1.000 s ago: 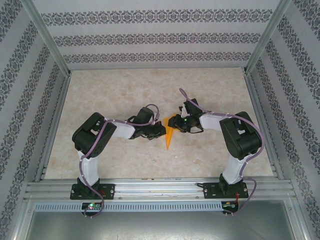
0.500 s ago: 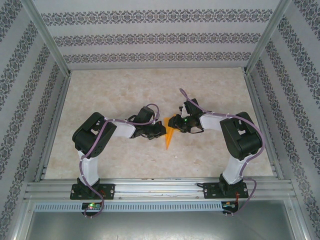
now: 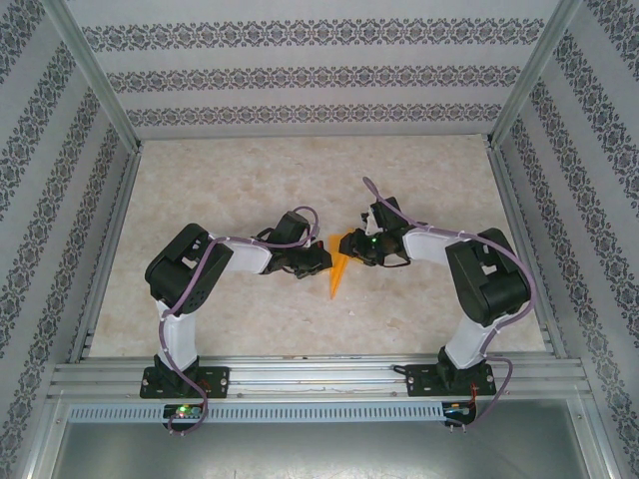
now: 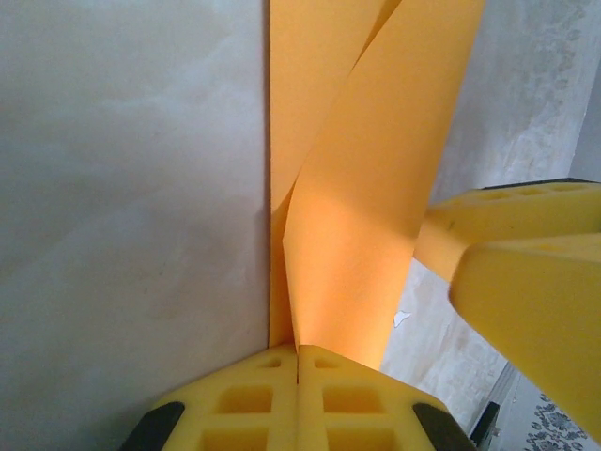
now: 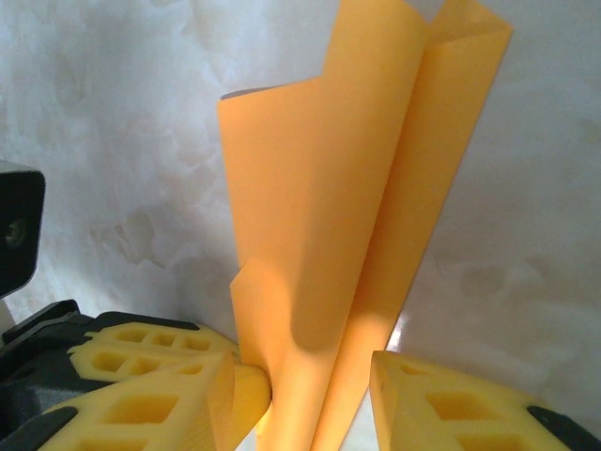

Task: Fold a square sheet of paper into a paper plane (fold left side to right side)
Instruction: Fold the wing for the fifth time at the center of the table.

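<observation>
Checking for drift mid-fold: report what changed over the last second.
The right arm's elbow shifted slightly outward and toward the near edge. Everything else held: the left gripper stays shut on the paper plane, the right gripper keeps its fingers either side of it, and the plane's tip has not moved.

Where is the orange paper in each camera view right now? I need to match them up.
Top external: the paper is a narrow wedge at picture centre, tip pointing down.
Left wrist: the paper runs from bottom centre up to the top edge, right of middle.
Right wrist: the paper rises from bottom centre toward the upper right.
Shared landmark: the pale marbled table lies behind it in all three.
</observation>
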Controlling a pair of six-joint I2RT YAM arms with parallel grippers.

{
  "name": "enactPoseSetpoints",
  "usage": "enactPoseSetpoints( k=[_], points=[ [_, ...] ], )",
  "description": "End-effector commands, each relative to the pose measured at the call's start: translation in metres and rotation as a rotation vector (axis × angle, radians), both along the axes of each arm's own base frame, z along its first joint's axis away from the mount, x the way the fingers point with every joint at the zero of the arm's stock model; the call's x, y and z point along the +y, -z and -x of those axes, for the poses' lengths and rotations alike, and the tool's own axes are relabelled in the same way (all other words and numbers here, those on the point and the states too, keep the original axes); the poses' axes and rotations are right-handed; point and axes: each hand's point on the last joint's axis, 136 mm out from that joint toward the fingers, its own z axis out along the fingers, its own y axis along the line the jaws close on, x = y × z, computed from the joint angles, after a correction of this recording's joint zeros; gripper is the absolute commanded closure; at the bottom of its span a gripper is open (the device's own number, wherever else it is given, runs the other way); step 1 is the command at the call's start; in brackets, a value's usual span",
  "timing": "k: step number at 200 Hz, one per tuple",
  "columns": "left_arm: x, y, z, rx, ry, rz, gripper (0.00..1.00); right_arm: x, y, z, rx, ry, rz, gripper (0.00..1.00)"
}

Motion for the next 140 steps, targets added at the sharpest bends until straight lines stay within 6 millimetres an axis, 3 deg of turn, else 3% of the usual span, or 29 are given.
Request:
enactPoseSetpoints(
  k=[1,52,88,140],
  points=[
    [0.043,0.061,0.005,0.087,-0.086,-0.216,1.00,-0.006,-0.011,0.000,-0.026,0.002,0.005,0.59],
    [0.044,0.061,0.005,0.089,-0.087,-0.220,1.00,0.004,-0.025,-0.008,-0.041,-0.015,-0.027,0.74],
    [0.043,0.061,0.005,0.091,-0.087,-0.218,1.00,0.010,-0.020,-0.013,-0.028,-0.022,-0.026,0.85],
    [0.044,0.062,0.005,0.095,-0.088,-0.223,1.00,0.016,-0.012,-0.019,-0.013,-0.027,-0.010,0.92]
  ],
)
